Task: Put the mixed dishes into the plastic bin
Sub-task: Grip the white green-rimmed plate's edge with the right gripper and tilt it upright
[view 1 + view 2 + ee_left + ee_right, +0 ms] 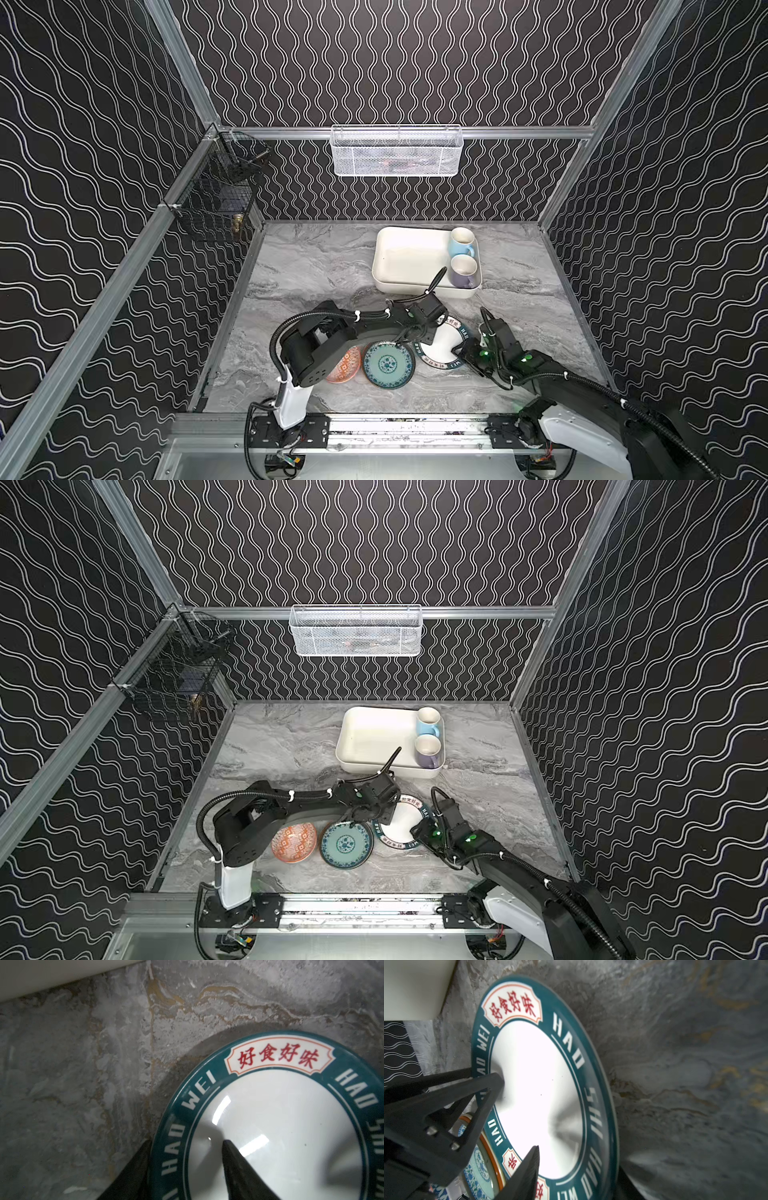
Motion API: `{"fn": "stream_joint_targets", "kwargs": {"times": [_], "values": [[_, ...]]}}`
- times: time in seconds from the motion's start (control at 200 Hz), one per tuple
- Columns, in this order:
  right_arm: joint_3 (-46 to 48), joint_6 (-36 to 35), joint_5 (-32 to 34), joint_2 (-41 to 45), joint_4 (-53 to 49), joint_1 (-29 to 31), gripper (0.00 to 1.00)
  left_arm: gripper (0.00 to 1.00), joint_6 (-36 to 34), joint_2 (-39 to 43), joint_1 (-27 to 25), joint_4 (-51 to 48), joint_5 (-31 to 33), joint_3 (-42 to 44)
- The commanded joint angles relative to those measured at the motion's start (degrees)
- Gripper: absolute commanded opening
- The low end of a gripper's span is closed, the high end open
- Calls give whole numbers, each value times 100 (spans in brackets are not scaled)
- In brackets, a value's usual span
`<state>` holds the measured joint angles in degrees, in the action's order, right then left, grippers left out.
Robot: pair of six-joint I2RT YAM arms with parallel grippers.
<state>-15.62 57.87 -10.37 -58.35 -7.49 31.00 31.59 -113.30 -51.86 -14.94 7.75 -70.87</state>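
plastic bin (399,253) w/ light-blue mug (460,243) & lilac mug (463,272) inside

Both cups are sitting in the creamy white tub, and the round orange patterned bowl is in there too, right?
Not quite. The light-blue mug and the lilac mug do stand in the cream-white rectangular plastic bin, but the round orange-patterned bowl sits outside it on the grey marble table, beside the round teal plate. Both top views show this.

Dim cell, overhead light; glare on lettered plate (537,1093) centre (wrist views soft, edge-warped).
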Motion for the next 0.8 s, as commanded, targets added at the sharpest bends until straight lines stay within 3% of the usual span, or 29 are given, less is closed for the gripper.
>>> {"fn": "stream_joint_targets", "kwargs": {"times": [0.0, 0.37, 0.796], "values": [[177, -24, -109, -107, -473, 20, 44, 55, 22, -194, -31, -202, -888, 25], [103, 58, 281, 476, -1034, 13, 14, 57, 11, -138, -11, -349, -737, -14], [-33, -60, 382, 1057, -1358, 11, 4, 86, -52, 332, 43, -755, -177, -161]]}}
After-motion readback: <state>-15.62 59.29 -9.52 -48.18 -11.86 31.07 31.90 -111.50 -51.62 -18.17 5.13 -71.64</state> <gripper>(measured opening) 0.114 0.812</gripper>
